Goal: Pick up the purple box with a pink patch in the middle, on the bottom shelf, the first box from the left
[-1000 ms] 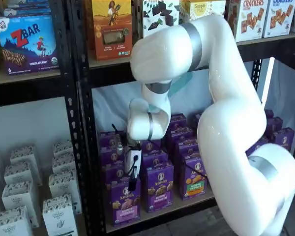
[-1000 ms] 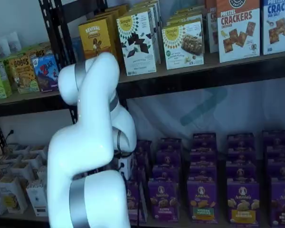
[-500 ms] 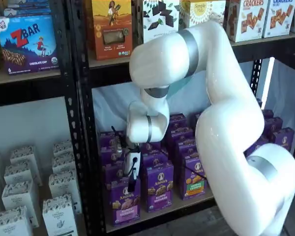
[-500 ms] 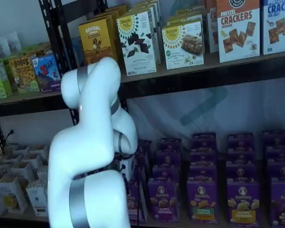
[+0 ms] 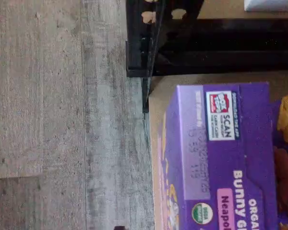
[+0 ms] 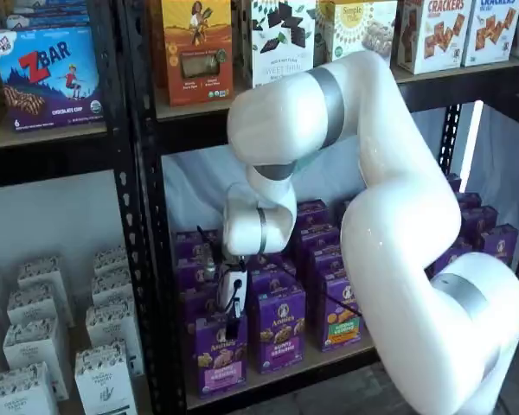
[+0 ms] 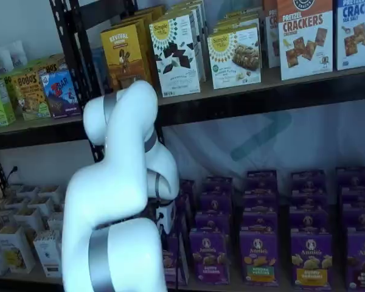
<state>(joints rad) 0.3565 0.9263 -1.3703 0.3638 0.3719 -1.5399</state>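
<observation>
- Gripper (image 6: 232,322): we see its white body and black fingers hanging just above the front-row purple box (image 6: 221,353) in a shelf view; the fingers are seen side-on there, yet we take them as spread wide, with nothing pinched between them.
- Purple box: it stands upright at the front of the bottom shelf (image 6: 277,373), at the left end of its row, hard by the black upright (image 6: 151,259); its pink band faces outward. In the wrist view we see its top and front face (image 5: 221,158) close up, beside the shelf's corner post (image 5: 144,43).
- Change from half a second ago: the arm (image 6: 389,216) has shifted its elbow a little downward in a shelf view, and the gripper has come slightly lower over the box. The boxes have not moved.
- Neighbouring stock: a like purple box (image 6: 281,327) stands at 3 o'clock of the target, just beside it; further purple boxes fill the rows behind.
- In a shelf view the arm (image 7: 118,201) partly hides both gripper and target box from us.
</observation>
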